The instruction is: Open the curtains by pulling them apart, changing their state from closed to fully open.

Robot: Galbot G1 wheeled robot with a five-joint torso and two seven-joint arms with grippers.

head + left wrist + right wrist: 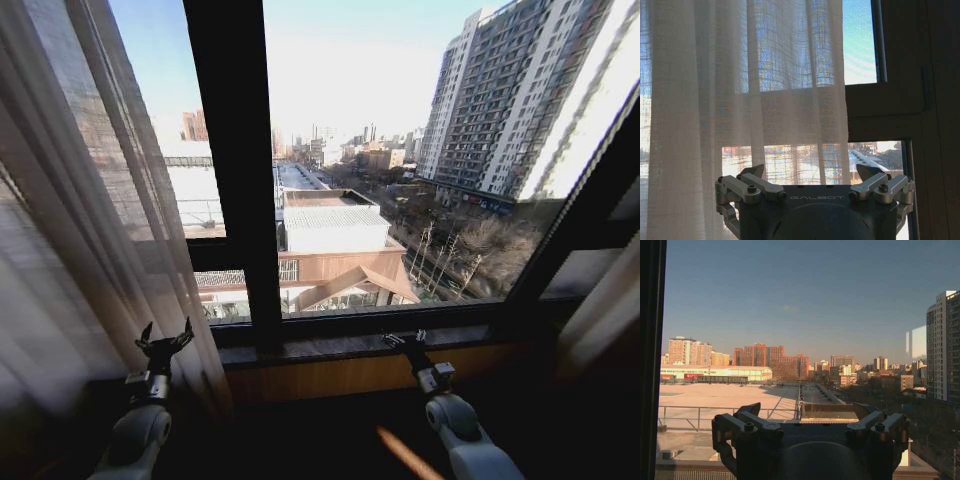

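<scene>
Window (400, 180) ahead; curtains (90, 230) left; left claw (164, 345) raised, spread.

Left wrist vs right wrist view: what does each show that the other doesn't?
Left wrist alone: the sheer curtain hanging close ahead of the left gripper, its edge beside the dark window frame. Right wrist alone: bare glass, with a flat rooftop and distant orange buildings beyond the right gripper. Shared: each looks out the window over its own gripper, fingers open, holding nothing.
</scene>
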